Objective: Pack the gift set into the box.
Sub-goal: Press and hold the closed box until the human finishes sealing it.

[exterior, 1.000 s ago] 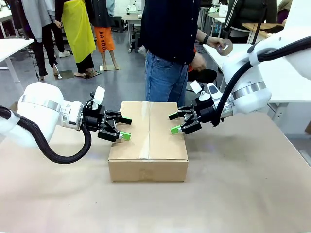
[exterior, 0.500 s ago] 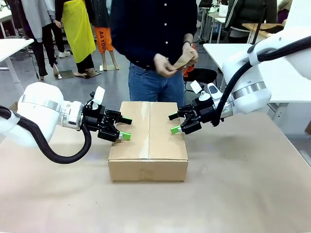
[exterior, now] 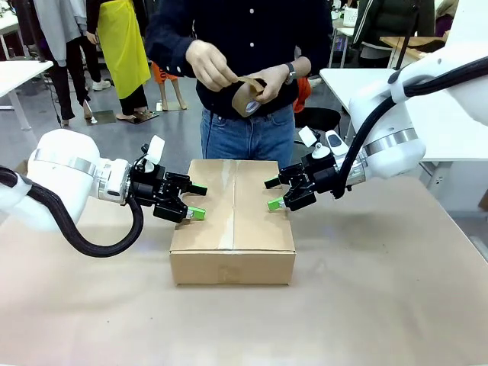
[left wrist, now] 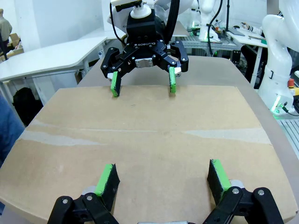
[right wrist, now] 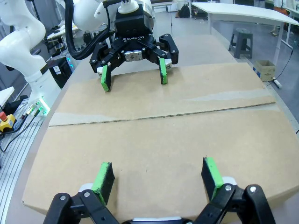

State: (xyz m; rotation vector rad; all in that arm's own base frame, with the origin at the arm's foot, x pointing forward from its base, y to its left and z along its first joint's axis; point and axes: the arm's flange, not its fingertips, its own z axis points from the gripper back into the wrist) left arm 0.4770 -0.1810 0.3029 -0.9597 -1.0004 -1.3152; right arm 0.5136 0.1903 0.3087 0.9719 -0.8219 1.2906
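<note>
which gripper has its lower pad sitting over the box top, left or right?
The left gripper: its lower green pad overlaps the left edge of the closed box. The right gripper has its lower pad just at the box's right edge.

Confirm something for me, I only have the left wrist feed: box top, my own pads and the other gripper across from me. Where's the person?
Observer: Standing at the far side of the box, both hands up at chest height, not touching it.
Operator: Holding anything?
Observer: A roll of brown tape; one hand is pulling at its free end, the other hand holds the roll.
Operator: Flaps down on the front side too?
Observer: Yes, the top lies flat and closed, with the left gripper and right gripper both open at its left and right edges.
</note>
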